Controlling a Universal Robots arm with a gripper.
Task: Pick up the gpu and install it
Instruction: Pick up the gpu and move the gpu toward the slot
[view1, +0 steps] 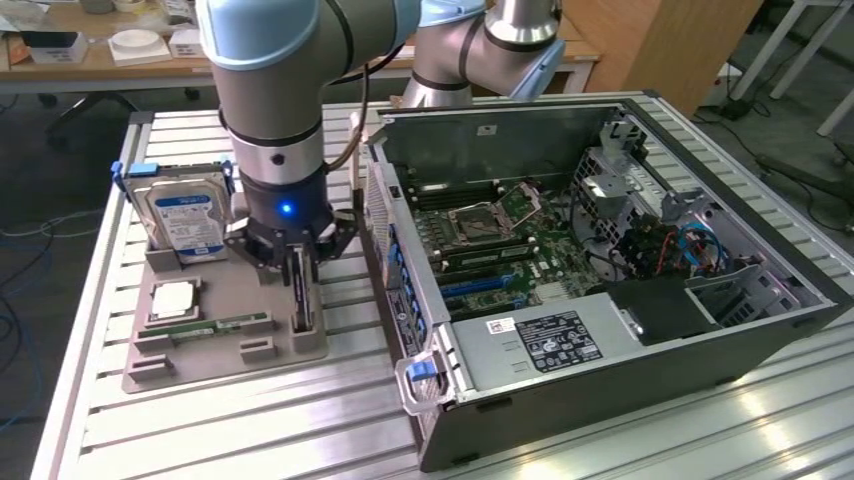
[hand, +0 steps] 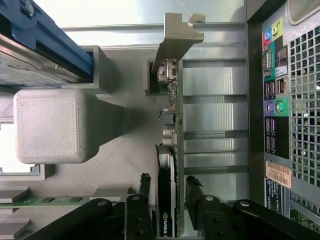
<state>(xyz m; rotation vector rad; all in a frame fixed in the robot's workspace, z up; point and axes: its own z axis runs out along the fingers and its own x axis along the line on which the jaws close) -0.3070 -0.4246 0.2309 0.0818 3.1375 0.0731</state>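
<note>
The gpu stands on its long edge in a slot of the grey printed tray. Its pale metal bracket is at the end away from the wrist, seated against a small grey post. It reads as a light, stiff card, though I'd judge it delicate: one face carries bare circuitry and small components, and the other has a dark fan shroud. Neither face would take a hard squeeze well, and the smooth shroud could slip. The safest hold looks to be across the two flat faces near the upper edge and around mid-length, so the card does not swing, and clear of the bracket.

The fingers straddle the card, one on each face, at the shroud end. They are open, with a sliver of space showing on either side, so nothing is gripped yet as far as I can tell.

In the exterior view the tray also carries a silver hard drive standing toward the back, a processor and a green memory stick. The tray sits on the slatted metal counter. The open computer case lies just beside it on the exterior view's right.
</note>
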